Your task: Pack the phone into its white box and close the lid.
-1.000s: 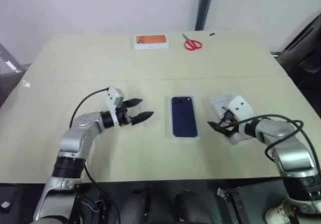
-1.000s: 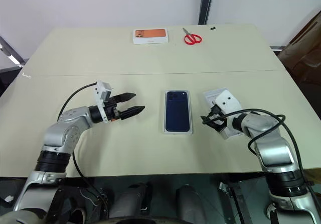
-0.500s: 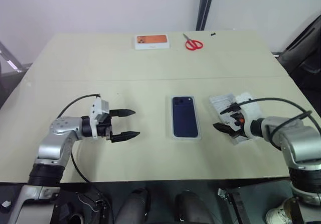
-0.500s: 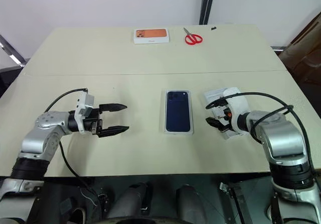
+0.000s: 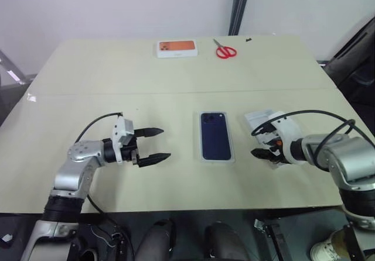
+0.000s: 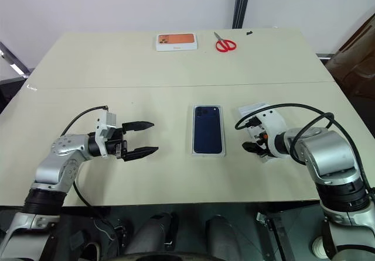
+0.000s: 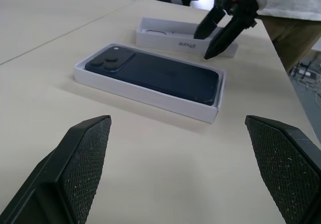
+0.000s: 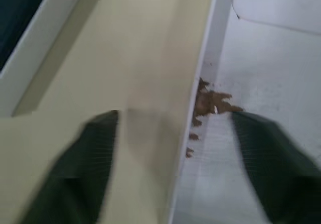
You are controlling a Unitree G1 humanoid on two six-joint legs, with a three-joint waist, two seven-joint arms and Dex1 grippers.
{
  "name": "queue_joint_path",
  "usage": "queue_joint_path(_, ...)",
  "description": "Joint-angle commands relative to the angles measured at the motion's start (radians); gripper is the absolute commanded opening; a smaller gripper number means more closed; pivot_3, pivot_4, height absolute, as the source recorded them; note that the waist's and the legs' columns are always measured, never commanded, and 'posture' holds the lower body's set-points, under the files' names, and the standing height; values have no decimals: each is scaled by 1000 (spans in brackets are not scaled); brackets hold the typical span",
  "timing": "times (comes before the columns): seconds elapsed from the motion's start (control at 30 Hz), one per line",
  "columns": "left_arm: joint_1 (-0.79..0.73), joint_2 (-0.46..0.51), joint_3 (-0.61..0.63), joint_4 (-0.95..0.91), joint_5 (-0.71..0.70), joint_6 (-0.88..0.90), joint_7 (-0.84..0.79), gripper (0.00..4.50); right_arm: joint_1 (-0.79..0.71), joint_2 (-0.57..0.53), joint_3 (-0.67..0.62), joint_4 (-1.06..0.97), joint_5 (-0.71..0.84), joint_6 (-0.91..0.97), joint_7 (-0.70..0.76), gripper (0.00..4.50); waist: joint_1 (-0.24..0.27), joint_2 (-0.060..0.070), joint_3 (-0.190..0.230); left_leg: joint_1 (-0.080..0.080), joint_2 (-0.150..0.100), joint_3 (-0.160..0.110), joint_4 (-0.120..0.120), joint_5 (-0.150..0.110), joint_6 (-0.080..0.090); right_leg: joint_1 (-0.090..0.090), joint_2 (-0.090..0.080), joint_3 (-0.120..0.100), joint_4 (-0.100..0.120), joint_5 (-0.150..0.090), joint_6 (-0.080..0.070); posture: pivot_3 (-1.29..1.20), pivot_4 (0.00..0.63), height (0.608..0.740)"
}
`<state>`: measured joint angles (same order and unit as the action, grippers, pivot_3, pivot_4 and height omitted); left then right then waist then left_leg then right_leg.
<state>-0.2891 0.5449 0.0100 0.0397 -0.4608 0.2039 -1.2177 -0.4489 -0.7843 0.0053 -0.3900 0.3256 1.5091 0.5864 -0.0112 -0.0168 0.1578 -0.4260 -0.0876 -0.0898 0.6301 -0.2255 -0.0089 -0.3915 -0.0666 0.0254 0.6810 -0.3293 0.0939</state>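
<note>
The dark blue phone (image 5: 215,136) lies back up in the white box (image 5: 215,160) at the table's middle, camera cluster at the far end. To its right the lid (image 5: 255,119) lies inside up, white with a brownish stain (image 8: 210,103). My right gripper (image 5: 262,147) tips down over the lid's near left wall (image 8: 200,83). Its fingers (image 8: 85,174) stand apart, one outside the wall and one inside, with gaps on both sides. My left gripper (image 5: 166,143) hovers open left of the box, pointing at it, nothing between its fingers.
At the table's far edge lie a white box with an orange picture (image 5: 176,48), red scissors (image 5: 224,51) and a small dark bit (image 5: 248,39). A black cable (image 5: 304,116) loops from my right wrist over the lid. A seam crosses the table.
My right gripper has tipped downward over the lid's wall and its fingers have drawn closer together. My left gripper has rolled and pulled back a little from the box, still open.
</note>
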Motion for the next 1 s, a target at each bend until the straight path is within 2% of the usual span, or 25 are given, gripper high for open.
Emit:
queue_joint_path(0.03, 5, -6, 0, -48, -8, -2, 20, 4500, -14, 9, -5, 0, -4, -6, -38, 1622, 0, 0, 0, 0, 0, 0, 0, 0, 0, 0, 0, 0, 0, 0, 0, 0, 150, 734)
queue_joint_path(0.13, 11, -6, -2, -60, -7, 3, 27, 4500, -22, 26, -12, 10, -4, -2, -67, 34, -1, 0, 0, 0, 0, 0, 0, 0, 0, 0, 0, 0, 0, 0, 0, 0, 150, 734)
queue_joint_path(0.4, -6, 1, 4, -45, -8, 8, 30, 4500, -60, 88, -55, 38, -7, 13, -137, 34, -1, 0, 0, 0, 0, 0, 0, 0, 0, 0, 0, 0, 0, 0, 0, 0, 150, 734)
queue_joint_path(0.6, -28, -7, 16, -20, -12, 15, 52, 4500, -181, 218, -166, 104, 21, -137, -161, 34, -4, 1, 0, 0, 0, 0, 0, 0, 0, -1, 1, 0, 1, 0, 0, 0, 150, 734)
queue_joint_path(0.73, -41, -8, 18, -11, -14, 24, 65, 4500, -280, 340, -290, 216, 68, -206, -189, 34, -3, 0, 0, 0, 0, 1, 0, 0, 0, -1, 1, 0, 1, 0, 0, 0, 150, 734)
queue_joint_path(0.83, -45, -7, 20, -12, -9, 29, 81, 4500, -323, 462, -372, 265, 127, -161, -214, 34, -3, 0, 0, 0, 0, 1, 0, 0, 0, -1, 1, 0, 1, 0, 0, 0, 150, 734)
queue_joint_path(1.0, -46, -9, 48, -14, -32, 50, 111, 4500, -393, 703, -527, 233, 271, -92, -265, 34, -10, 1, 0, 0, 0, 1, -1, 0, -1, -3, 1, 1, 3, 0, 0, 0, 150, 734)
